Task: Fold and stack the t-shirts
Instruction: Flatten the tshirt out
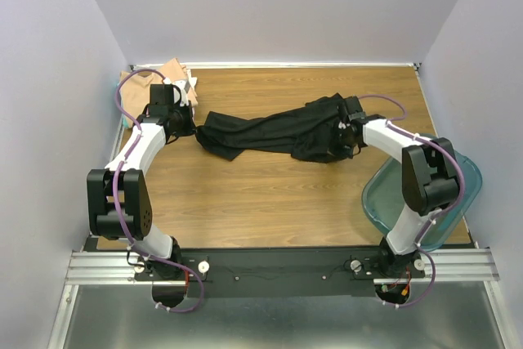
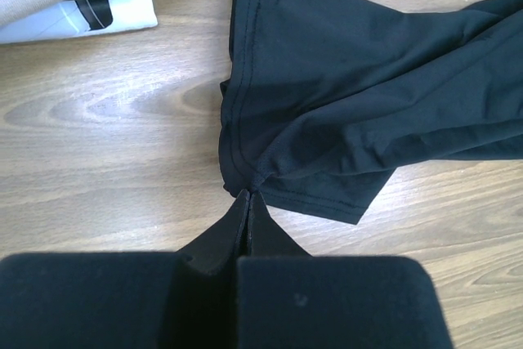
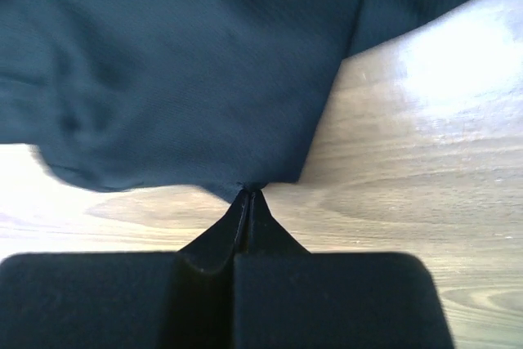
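The black t-shirt point(image 1: 270, 132) lies bunched in a long rope across the middle of the counter point(image 1: 270, 210), strung between the 2 arms. The left fingers point(image 2: 248, 199) are pressed together on a thin nip of stitched hem at its left end, and the right fingers point(image 3: 248, 196) are pinched the same way on a fold at its right end. The main risk, as I judge it, is that both grips take very little cloth at the very tips. A pull to spread the shirt could slide the hem out of either pinch and drop that end in a heap. Because the cloth is twisted and doubled over, pulling the ends apart may only tighten the rope, and any fold made from it would likely come out crooked. The left end also sits near the tan t-shirt point(image 1: 173, 69) at the far left corner, so a sweep that way might drag or disturb that pile. Collar, sleeves and the shirt's front or back cannot be picked out in any view. The right wrist view is blurred and about half filled with dark cloth. A white piece with a black mark point(image 2: 106, 14) under pale cloth is cut off by the left wrist view's edge, and the right arm covers part of the teal bin point(image 1: 462, 181).
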### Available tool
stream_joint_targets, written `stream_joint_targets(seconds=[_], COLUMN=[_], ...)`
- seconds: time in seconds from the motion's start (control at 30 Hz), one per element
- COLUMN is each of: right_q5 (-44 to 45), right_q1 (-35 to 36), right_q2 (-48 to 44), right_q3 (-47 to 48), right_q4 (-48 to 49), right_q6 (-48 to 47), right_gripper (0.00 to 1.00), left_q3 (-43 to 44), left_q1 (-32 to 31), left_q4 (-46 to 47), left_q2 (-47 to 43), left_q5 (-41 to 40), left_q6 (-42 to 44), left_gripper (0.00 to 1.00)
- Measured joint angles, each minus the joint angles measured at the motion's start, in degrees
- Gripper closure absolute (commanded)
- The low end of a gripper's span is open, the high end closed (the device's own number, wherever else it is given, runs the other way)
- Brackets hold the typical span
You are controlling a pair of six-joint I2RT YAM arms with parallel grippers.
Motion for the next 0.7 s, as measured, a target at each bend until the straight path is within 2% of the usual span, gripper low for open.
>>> stream_joint_targets(seconds=[0.23,0.57,0.7], right_q5=[3.5,10.2,13.4], right_q1=[-0.5,-8.0,-8.2], right_q2=[-1.9,-3.6,-4.2], right_q3=[13.9,53.0,64.0], right_q4=[-5.6,-15.2,-16.5], right_q6=[-1.0,-5.6,-7.3], right_gripper=[0.99,1.0,1.0], left_q3=[4.4,23.2,30.2], left_q1=[0.0,0.0,0.0], left_q4=[-0.2,0.2,0.4], left_q2=[-0.1,-0.1,-1.6], left_q5=[-0.5,-3.9,-6.9], left_q6=[-0.2,-0.2,-0.2], left_gripper=[1.0,1.0,1.0])
